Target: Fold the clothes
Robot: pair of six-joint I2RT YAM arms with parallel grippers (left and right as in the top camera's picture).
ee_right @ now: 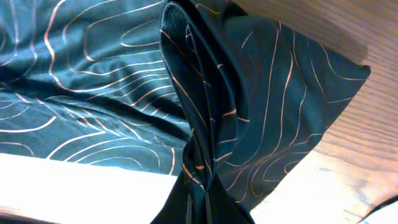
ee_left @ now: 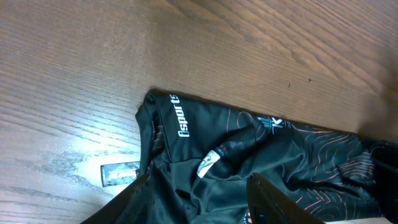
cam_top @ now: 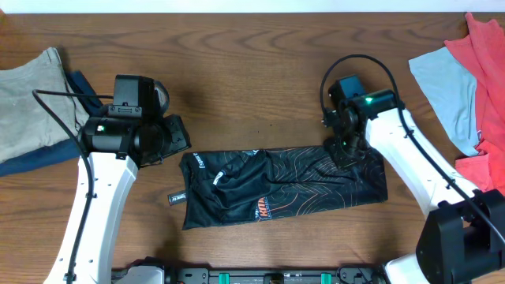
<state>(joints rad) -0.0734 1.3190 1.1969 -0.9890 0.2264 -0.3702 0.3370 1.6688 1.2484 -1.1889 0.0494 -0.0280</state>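
A shiny black sports jersey with thin orange-red contour lines and white lettering (cam_top: pixel 284 185) lies on the brown wooden worktop (cam_top: pixel 237 63). It is gathered into a long rumpled band across the lower centre of the overhead frame.

The right end effector (cam_top: pixel 347 150) sits on the band's upper right part. In the right wrist view it is closed on a raised ridge of the cloth at the bottom centre, and creases fan out from the pinch. The left end effector (ee_left: pixel 199 186) hangs above the collar end near the white lettering, with its fingers partly open and nothing between them.

The fabric looks thin, light and slick. It will likely slide on itself and sag rather than hold a crease, so a pinch should take in all the layers close to an edge or corner. The bare collar corner at the left end of the band seems the natural place for the free side.

A small grey tag (cam_top: pixel 175 197) lies just beside the jersey's left edge. A beige garment (cam_top: pixel 28 95) is piled at the upper left of the overhead frame. Pale blue and coral garments (cam_top: pixel 465 87) are piled at the upper right, well apart from the jersey.
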